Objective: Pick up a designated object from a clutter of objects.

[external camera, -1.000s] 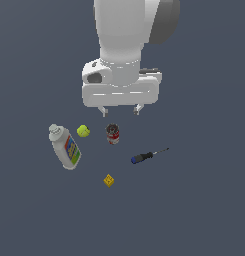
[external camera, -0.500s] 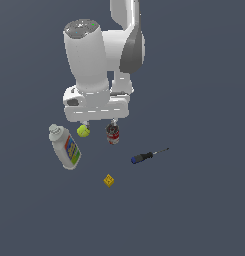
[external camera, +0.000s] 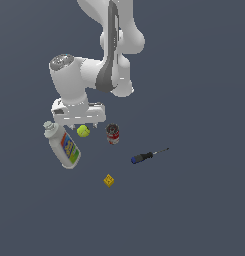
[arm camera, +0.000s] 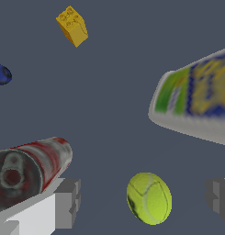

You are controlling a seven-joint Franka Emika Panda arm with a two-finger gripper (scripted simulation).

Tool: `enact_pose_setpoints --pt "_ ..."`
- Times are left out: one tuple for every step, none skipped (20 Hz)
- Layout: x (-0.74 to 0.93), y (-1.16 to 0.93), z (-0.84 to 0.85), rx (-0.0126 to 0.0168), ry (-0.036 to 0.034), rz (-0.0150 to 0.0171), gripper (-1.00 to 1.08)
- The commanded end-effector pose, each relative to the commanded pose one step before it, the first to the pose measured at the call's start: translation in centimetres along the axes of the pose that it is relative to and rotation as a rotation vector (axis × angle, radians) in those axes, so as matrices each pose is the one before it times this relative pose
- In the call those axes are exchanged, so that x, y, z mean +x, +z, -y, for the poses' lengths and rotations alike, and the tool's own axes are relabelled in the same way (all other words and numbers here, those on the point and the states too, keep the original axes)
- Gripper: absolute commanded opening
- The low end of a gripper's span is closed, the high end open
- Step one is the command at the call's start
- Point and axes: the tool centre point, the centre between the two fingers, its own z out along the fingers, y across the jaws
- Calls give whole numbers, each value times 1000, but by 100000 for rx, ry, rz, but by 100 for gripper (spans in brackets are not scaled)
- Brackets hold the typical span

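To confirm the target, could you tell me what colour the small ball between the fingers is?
The small round ball is yellow-green with faint pale seam lines, clearest in the wrist view.

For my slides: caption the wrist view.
Open gripper straddles the tennis ball, red can and white bottle alongside.

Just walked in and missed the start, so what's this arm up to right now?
A white robot arm is going for the small yellow-green tennis ball, one of several things scattered on a dark surface. Its gripper is open and low over the ball, a finger on either side in the wrist view, not gripping yet. The ball sits between an upright white bottle with a colourful label and a small red can. A blue-handled screwdriver and a tiny yellow cube lie farther off.
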Motion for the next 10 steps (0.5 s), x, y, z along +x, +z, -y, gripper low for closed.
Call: enact_pose_setpoints --pt "-2462 2341 -1165 449 -263 1985 100" --pt "-684 562 -410 -50 -87 217 100" --pt "-641 508 -365 -49 -77 198 100" --pt "-593 459 -321 -48 -71 188 100" --pt "-543 412 -280 -47 -66 178 100" --pt "-491 364 -242 -43 -58 161 100" --pt "-438 317 -208 -39 -50 141 100" --pt "-382 273 -175 -35 -44 126 100" --pt "-325 230 -144 -31 -38 109 100" --pt "-268 187 -116 -25 -30 89 100"
